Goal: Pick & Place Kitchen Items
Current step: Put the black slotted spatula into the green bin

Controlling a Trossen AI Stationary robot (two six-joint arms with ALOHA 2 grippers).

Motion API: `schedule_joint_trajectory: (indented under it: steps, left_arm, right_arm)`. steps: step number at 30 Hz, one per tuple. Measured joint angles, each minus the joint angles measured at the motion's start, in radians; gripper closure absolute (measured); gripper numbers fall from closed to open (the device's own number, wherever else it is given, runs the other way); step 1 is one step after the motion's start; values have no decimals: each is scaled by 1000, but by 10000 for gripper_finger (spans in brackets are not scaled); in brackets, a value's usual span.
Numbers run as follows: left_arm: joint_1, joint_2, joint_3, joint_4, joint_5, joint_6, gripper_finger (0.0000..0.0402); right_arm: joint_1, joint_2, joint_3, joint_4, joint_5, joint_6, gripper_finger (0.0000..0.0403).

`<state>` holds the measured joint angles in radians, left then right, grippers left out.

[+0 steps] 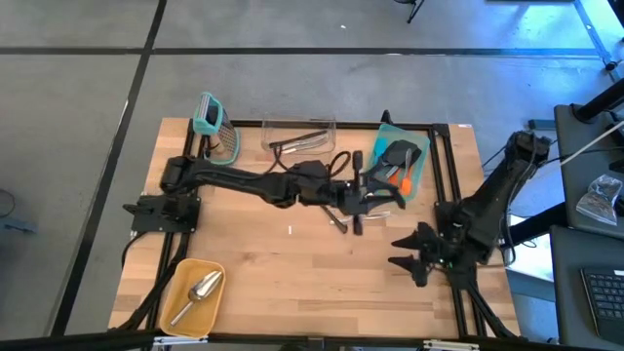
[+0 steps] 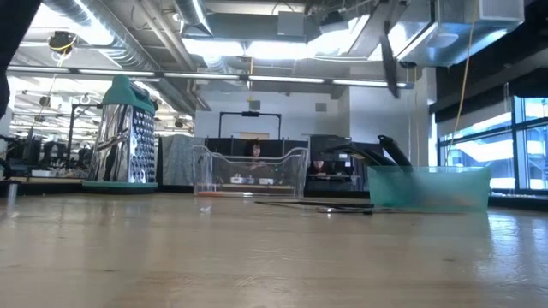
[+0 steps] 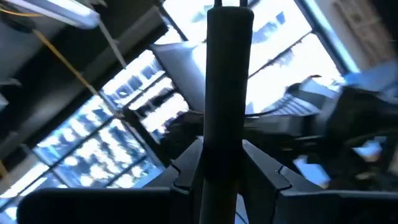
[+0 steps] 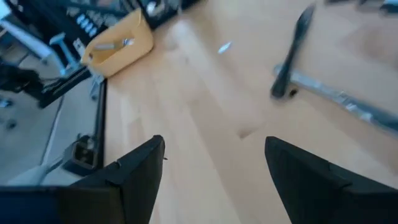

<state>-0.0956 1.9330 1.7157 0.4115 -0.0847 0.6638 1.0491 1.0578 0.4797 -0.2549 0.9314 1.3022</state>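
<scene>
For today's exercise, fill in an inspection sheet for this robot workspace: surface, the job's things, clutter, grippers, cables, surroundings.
Surface: wooden table, mostly bare.
Job's things: teal bin holding utensils; clear bin; metal scoop in yellow tray; thin pieces on the wood.
Clutter: box grater at the far left corner.
Grippers: left gripper shut on a black handle; right gripper open, empty.
Cables: black loop near the bins.
Surroundings: workshop, windows, desk.

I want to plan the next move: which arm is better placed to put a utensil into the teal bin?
The left. Its gripper is closed on a black utensil handle beside the teal bin. The right gripper is open, empty and moving near the table's right edge.
</scene>
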Motion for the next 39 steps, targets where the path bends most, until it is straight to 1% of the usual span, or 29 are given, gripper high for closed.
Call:
schedule_joint_trajectory:
  steps: [3,6,8,11,13,17,19,21,24,28,35,39]
  left_arm:
    - [28,52,0,136,3,-9,329]
    - [64,105,-10,280,9,-44,329]
    - [93,147,-24,428,11,-88,329]
    - [139,204,-53,653,34,-176,329]
    - [165,248,-65,789,10,-194,329]
    - [217,343,-66,980,-33,-266,329]
    - [242,392,-53,1040,-49,-299,329]
    - [264,440,-24,1068,-56,-325,329]
    - [294,513,43,1073,-56,-405,329]
    - [317,594,159,1015,-71,-478,329]
    - [322,748,405,835,-93,-478,329]
    - [319,817,489,812,-127,-470,329]
  right_arm:
    - [90,60,0,-44,152,74,123]
    - [135,141,0,-51,244,119,123]
    - [139,195,0,-56,250,156,123]
    - [138,262,-1,-56,217,238,123]
    - [137,296,-1,-56,195,273,123]
    - [135,333,-1,-59,198,307,123]
    - [129,335,-1,-72,198,307,123]
    - [124,335,-1,-88,198,308,123]
    - [116,335,-1,-114,193,331,123]
    - [109,335,-1,-137,190,349,123]
    - [109,335,-1,-145,187,351,123]
    - [109,335,-1,-142,166,350,123]
